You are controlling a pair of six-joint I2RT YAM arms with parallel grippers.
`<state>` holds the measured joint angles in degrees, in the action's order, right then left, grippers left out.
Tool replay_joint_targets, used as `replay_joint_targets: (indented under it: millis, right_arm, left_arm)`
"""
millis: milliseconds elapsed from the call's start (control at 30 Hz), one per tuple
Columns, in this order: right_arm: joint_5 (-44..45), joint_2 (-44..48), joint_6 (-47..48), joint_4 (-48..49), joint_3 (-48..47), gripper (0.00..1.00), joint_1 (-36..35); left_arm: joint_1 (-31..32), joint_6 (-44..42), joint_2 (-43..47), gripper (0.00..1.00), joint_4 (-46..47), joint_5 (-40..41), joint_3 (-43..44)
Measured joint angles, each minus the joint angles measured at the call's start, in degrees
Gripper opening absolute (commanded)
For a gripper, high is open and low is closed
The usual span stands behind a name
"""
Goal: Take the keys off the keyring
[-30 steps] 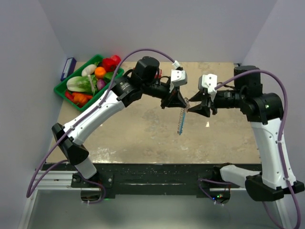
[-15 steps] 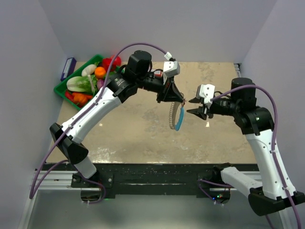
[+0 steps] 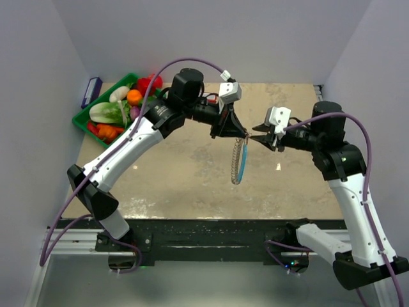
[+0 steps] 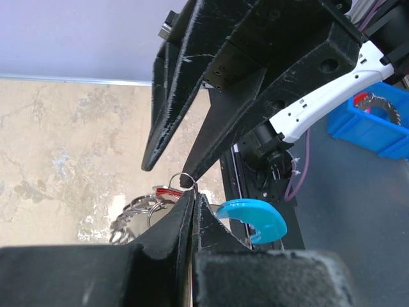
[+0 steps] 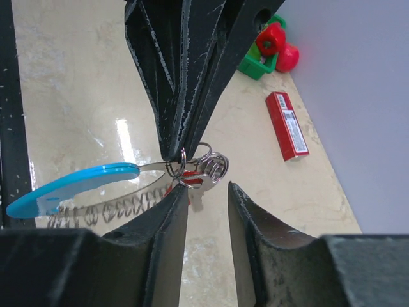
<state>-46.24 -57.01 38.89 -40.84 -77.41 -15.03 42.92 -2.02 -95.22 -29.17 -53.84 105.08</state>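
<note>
The keyring [image 3: 239,163] hangs over the middle of the table as a thin loop with a bright blue curved section [image 5: 70,185]. My left gripper [image 3: 241,134] is shut on its top end, pinching a small metal ring [image 4: 181,179]. A silvery coil hangs just below that pinch. One key with a red part [image 5: 195,185] hangs beside it. My right gripper [image 5: 208,190] faces the left one tip to tip. It is open, with a narrow gap, and the red-part key sits right at the fingertips, close to the left finger [image 5: 172,217].
A green basket [image 3: 84,119] of toy vegetables stands at the table's back left corner, with a small blue box [image 3: 91,91] beside it. A long red box [image 5: 287,125] lies on the table beyond the grippers. A small white speck [image 3: 278,167] lies under the right arm.
The left arm held the keyring almost in place. The right gripper backed off, then came in again to the left fingertips with its jaws narrower. The loop has swung and turned.
</note>
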Motion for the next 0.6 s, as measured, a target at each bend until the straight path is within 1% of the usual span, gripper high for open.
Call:
replay_joint_targets:
  millis: [33,67,100,167,267,433,600]
  right_arm:
    - [-0.02,0.04,-0.02,-0.02,0.0,0.27,0.0]
    - [-0.07,0.09,0.09,-0.04,-0.02,0.23,0.0]
    - [-0.24,0.11,0.09,-0.04,-0.02,0.23,0.0]
    - [-0.85,0.09,0.26,-0.11,-0.02,0.24,0.0]
    - [-1.75,0.09,0.76,-0.35,-0.02,0.29,0.0]
    - [-2.97,0.09,1.33,-0.74,-0.02,0.29,0.0]
    - [-3.32,0.04,1.7,-1.25,-0.39,0.26,-0.02]
  left_arm:
    - [-0.13,0.02,0.0,0.0,0.22,0.0,0.02]
    - [-0.22,0.07,0.0,0.0,0.42,0.02,0.0]
    - [-0.39,0.44,0.0,0.0,0.52,0.02,0.0]
    - [-0.55,1.18,0.0,0.0,1.05,0.0,0.0]
    - [-0.66,1.95,0.0,0.0,1.4,0.0,0.0]
    - [-0.81,2.69,0.0,0.0,1.79,-0.09,0.0]
    - [-0.79,3.06,0.0,0.0,1.95,-0.44,0.0]
